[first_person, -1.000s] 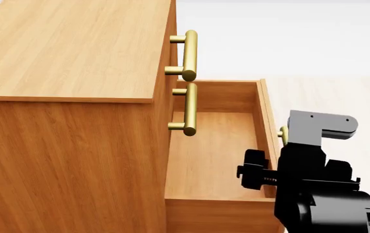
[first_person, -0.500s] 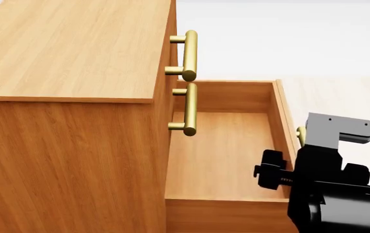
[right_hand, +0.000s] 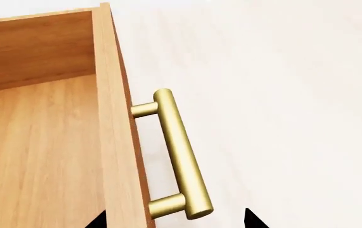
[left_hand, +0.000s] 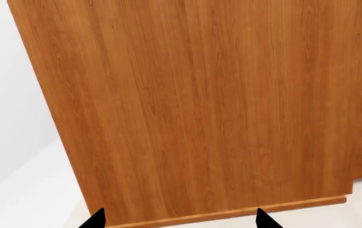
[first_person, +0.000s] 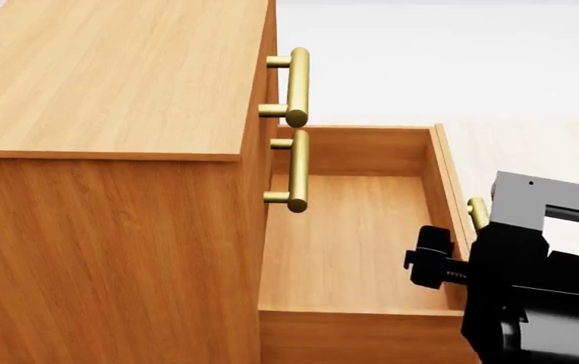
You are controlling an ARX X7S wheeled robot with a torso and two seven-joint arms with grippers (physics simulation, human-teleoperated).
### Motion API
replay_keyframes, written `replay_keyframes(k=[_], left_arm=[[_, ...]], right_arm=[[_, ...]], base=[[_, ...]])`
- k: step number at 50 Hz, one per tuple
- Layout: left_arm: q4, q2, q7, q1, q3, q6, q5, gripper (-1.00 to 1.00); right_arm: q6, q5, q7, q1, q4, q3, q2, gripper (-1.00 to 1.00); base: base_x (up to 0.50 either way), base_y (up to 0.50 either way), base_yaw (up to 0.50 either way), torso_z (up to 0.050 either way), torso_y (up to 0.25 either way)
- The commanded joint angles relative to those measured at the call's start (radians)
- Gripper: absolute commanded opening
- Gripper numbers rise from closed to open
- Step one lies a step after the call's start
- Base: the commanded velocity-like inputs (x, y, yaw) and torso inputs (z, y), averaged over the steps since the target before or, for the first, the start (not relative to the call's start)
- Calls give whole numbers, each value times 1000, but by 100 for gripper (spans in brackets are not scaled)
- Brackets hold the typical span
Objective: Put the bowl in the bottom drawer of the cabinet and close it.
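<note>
The cabinet [first_person: 117, 83] fills the left of the head view. Its bottom drawer [first_person: 360, 152] is pulled out, and the part of its inside that shows holds nothing. No bowl shows in any view. My right gripper [right_hand: 174, 221] is open, straddling the drawer's front panel [right_hand: 114, 133]. The near end of the brass handle [right_hand: 179, 152] lies between its tips without touching them. In the head view the right arm [first_person: 517, 280] hangs at the drawer's front, beside the handle [first_person: 479, 212]. My left gripper [left_hand: 177, 221] is open and faces the cabinet's flat side [left_hand: 199, 95].
The two upper drawers are shut, and their brass handles [first_person: 297, 83] [first_person: 297, 171] stick out over the open drawer. Pale floor [right_hand: 282, 95] lies past the drawer front and round the cabinet's base [left_hand: 16, 199].
The drawer slid further out with the right arm over the first half second. Since then the arm has edged slightly further out, and the handle's end still shows beside it.
</note>
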Motion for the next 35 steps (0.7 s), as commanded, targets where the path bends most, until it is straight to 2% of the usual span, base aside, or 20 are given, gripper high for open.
replay_keyframes(k=[1, 9, 21, 35], left_arm=[[-1, -3, -4, 0, 4, 5, -3, 100], [-5, -4, -7, -3, 7, 6, -3, 100], [-9, -10, -9, -3, 9, 13, -7, 100], [-76, -4, -10, -19, 18, 65, -8, 100]], right_arm=[[71, 32, -31, -70, -271, 34, 42, 100], [107, 70, -9, -99, -441, 82, 76, 100], [49, 25, 95, -148, -585, 163, 122, 100], [-4, -25, 179, -150, -525, 258, 154, 100]], base=[[0, 0, 0, 0, 0], [0, 0, 0, 0, 0], [0, 0, 0, 0, 0], [0, 0, 0, 0, 0]])
